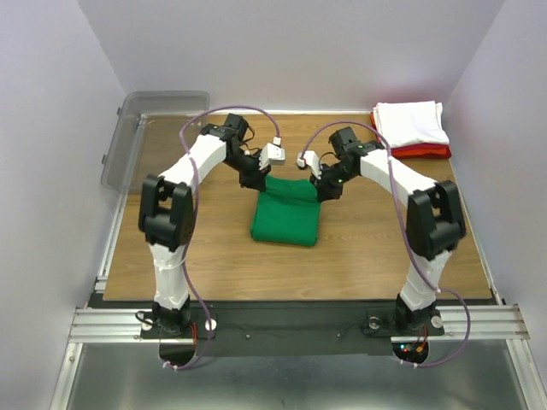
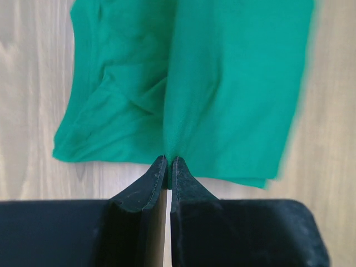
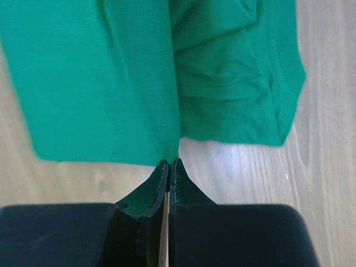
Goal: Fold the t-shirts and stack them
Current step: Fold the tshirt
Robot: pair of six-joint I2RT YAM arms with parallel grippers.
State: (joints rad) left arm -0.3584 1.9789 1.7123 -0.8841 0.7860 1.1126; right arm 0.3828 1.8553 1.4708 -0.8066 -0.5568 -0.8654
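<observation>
Judged the main risk as an uneven carry of the far edge of the green shirt (image 1: pixel 286 213). Noted the left end effector (image 2: pixel 168 161) clenched on a thin pinch of that edge, with creases fanning out from the grip. Noted the right end effector (image 3: pixel 168 162) likewise closed on the cloth, but at its very border, so likely to lose it under a slight tug. Expect a skewed fold, a corner dropped short, or the whole bundle dragged over the wood instead of folded, should either pinch slip or one arm lead the other. Cannot tell from either wrist view how many layers are caught; taking only the top layer would peel it off and undo the fold beneath. Placed the green shirt mid-desk (image 1: pixel 385 256), partly folded, roughly rectangular, lumpy where cloth bunches along one side. Placed it between the two arms, reaching from the two grips toward the near edge of the desk. Placed both grips on the far edge, touching cloth, the left one on its left part and the right one on its right part. Recorded the white shirt (image 1: pixel 412 122) folded on top of the red shirt (image 1: pixel 423 152) at the far right corner, well apart from the green one. Recorded the grey bin (image 1: pixel 128 137) at the far left corner, not involved.
</observation>
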